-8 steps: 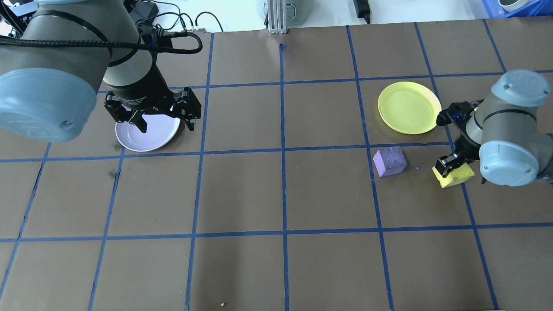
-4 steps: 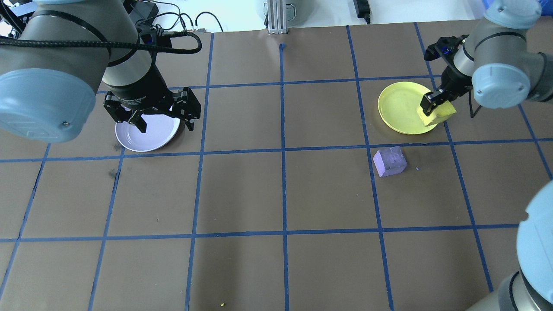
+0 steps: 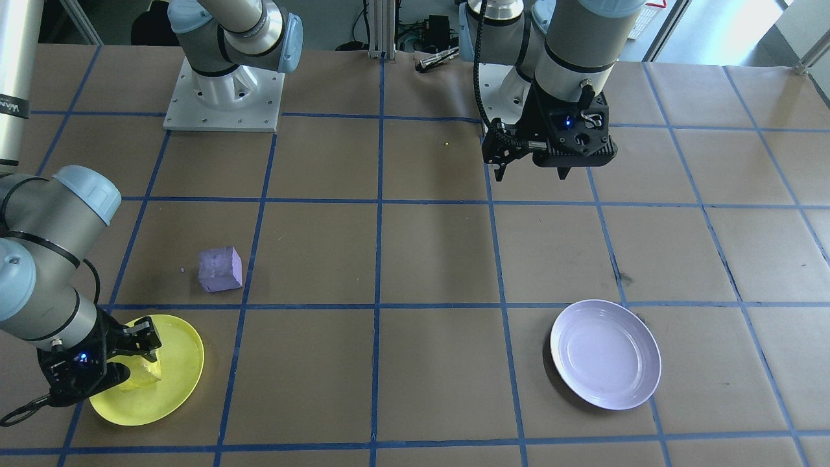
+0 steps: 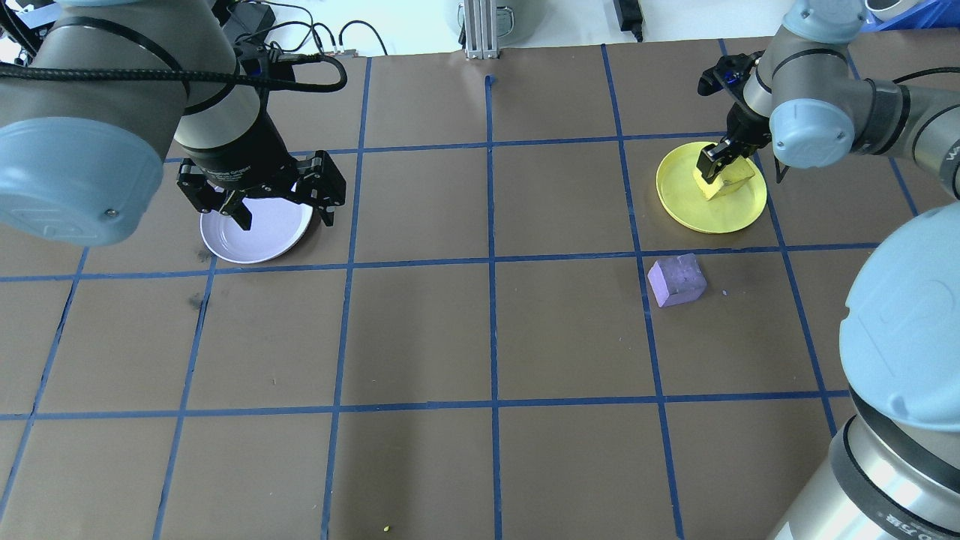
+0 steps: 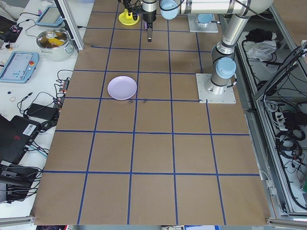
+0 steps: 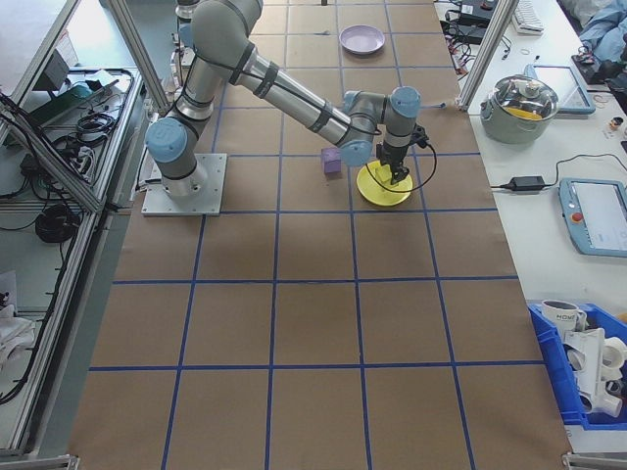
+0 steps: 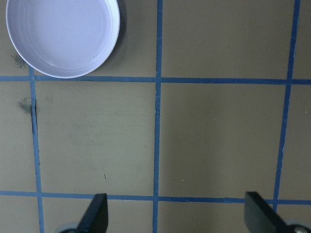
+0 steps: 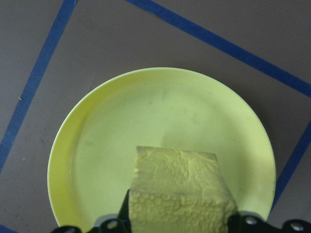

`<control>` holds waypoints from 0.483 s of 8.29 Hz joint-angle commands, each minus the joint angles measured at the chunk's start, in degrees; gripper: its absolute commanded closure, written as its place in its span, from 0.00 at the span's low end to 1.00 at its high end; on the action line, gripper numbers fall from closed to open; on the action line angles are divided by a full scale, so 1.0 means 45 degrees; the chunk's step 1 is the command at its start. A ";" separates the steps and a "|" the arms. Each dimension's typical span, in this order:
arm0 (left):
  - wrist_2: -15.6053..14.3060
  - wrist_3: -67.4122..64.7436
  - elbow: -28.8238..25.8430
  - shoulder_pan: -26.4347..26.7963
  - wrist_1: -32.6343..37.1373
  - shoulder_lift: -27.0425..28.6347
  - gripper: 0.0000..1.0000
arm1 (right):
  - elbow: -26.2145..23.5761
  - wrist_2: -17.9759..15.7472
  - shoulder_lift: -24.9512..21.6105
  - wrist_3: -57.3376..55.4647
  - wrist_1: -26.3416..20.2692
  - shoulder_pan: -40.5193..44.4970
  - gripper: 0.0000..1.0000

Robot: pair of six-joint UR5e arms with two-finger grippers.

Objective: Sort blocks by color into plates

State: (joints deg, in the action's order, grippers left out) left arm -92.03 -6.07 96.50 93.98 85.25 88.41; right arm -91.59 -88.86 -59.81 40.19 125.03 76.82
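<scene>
So the rough bright yellow foam cube (image 4: 724, 180) is pinched between the right gripper (image 4: 715, 166) fingers and sits over the round yellow plastic plate (image 4: 686, 206), toward its right side; can't tell from these shots whether it's touching the plate yet or hanging just above. The light purple foam cube (image 4: 677, 280) is on the brown paper near that plate, well apart from the glossy lavender-white plate (image 4: 259, 236) across the table. The left gripper (image 4: 262, 196) hangs over bare table, off to one side of that pale plate, with its fingers spread wide, holding nothing. Main worry, I'd guess: foam is grippy, so the cube could cling to one finger on release and tumble off the rim, since it isn't centred. Also the purple cube is a long haul from its plate. Writing-wise, there's small white lettering on the left gripper body, too small to read.
</scene>
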 commanded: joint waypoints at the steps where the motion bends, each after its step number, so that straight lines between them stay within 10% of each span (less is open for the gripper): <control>1: 0.0020 0.0000 0.0000 -0.0085 0.0020 -0.0018 0.00 | 0.0040 0.0059 -0.0204 -0.0044 -0.0147 0.0038 0.00; 4: -0.0018 0.0000 0.0000 -0.0085 0.0020 -0.0018 0.00 | -0.0444 0.0197 -0.1548 -0.1812 -0.2655 0.0330 0.00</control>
State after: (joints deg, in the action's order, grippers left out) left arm -92.05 -6.06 96.50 93.65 85.34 88.33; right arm -91.55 -88.23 -63.13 38.15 120.54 77.26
